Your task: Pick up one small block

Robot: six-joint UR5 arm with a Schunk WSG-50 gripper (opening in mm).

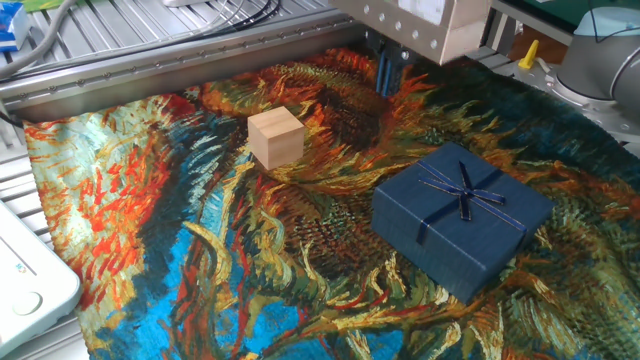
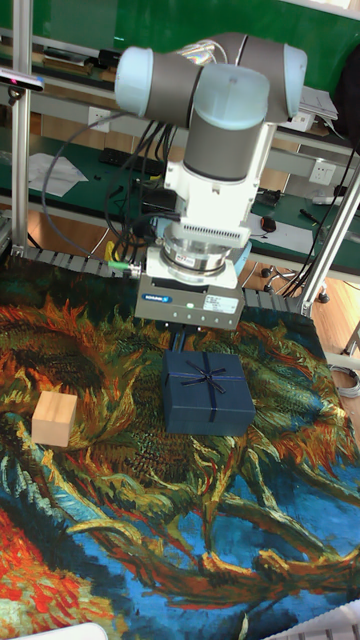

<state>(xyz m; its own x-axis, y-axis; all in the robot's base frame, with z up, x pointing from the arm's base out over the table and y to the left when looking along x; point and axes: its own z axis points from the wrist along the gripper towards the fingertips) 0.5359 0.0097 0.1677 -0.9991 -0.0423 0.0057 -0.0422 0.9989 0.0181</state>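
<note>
— One small block (image 1: 276,137) on record?

— One. Pale tan wooden cube, plain faces, resting on the painted cloth (image 1: 200,260) toward its left-middle in the fixed view. Cloth lies bare on every side of it; nothing touches it.

— Other items on the cloth?

— One navy gift box (image 1: 462,219), flat, with a ribbon bow on its lid. Well apart from the cube, with a band of open cloth between them. In the tall fixed view the box (image 2: 207,391) sits near the middle and the cube (image 2: 54,417) near the cloth's left edge.

— Edges?

— Far edge: a metal rail (image 1: 180,75) runs along it, with slotted aluminium surface and black cables (image 1: 240,12) behind. One white device (image 1: 25,280) overlaps the near-left corner. The front half of the cloth is open left of the gift box.

— Arms and tools?

— One arm (image 2: 215,120), one gripper (image 1: 388,68). It hangs over the far side of the cloth, behind the gift box and off to the cube's right, not touching either.

— Tool state?

— Nearly closed. In the fixed view only blue finger parts show beneath the body at the top edge; in the tall view the box hides the fingertips. Nothing is seen between them.
</note>
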